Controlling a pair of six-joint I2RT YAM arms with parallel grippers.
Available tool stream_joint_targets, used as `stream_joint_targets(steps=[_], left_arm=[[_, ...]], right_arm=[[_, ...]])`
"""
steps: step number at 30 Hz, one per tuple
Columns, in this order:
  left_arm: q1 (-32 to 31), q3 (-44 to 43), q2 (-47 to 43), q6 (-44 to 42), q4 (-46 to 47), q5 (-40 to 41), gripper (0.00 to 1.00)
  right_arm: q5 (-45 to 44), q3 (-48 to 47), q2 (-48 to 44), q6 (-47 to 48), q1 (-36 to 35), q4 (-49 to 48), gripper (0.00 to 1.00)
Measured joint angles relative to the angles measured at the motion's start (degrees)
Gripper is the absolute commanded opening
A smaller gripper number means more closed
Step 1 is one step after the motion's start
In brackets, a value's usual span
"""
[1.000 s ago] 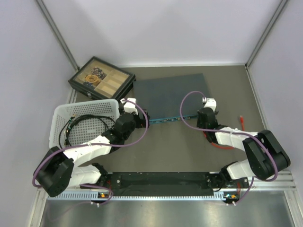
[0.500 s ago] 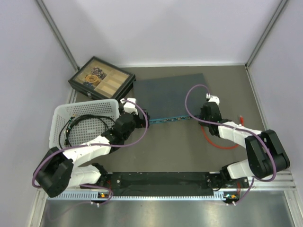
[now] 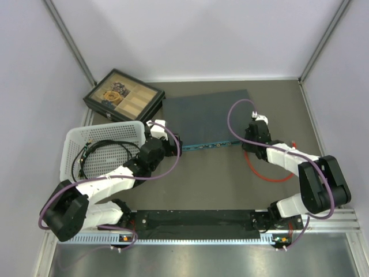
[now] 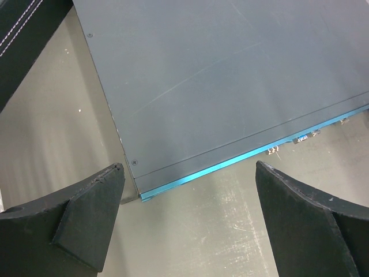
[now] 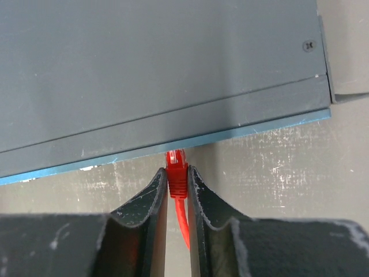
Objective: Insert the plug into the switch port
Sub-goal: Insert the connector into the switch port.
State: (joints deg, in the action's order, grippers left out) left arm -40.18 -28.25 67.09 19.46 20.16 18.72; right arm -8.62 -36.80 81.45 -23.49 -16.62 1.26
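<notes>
Flat dark blue-grey metal switch [image 3: 210, 115] lies on the worktop [image 3: 219, 184], toward its far edge. The right hand [image 5: 177, 173] is clamped on the small red plug [image 5: 176, 164], whose tip meets the switch's teal front edge. The left hand [image 4: 188, 166] is wide apart.

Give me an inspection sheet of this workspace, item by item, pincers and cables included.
Surface: grey table, scuffed.
Job's things: switch lies flat; red plug meets its teal front edge, seating not visible.
Clutter: black compartmented box behind-left of the switch; white basket at left.
Grippers: left pincer open, straddling the switch's front left corner; right pincer shut on the red plug.
Cables: red cable looped on the table; black cables in the basket; purple cables on both arms.
Surroundings: pale walls, metal frame posts.
</notes>
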Motion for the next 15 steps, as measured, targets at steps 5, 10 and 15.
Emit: stream_joint_targets(steps=[5, 10, 15], left_arm=[[0.0, 0.1, -0.7, -0.1, 0.0, 0.0, 0.99], [-0.1, 0.1, -1.0, -0.1, 0.0, 0.0, 0.99], [-0.2, 0.1, -1.0, -0.1, 0.0, 0.0, 0.99]], right_arm=[[1.0, -5.4, 1.9, 4.7, 0.4, 7.1, 0.0], [3.8, -7.9, 3.4, 9.3, 1.4, 10.3, 0.0], [5.3, -8.8, 4.2, 11.1, 2.0, 10.9, 0.0]])
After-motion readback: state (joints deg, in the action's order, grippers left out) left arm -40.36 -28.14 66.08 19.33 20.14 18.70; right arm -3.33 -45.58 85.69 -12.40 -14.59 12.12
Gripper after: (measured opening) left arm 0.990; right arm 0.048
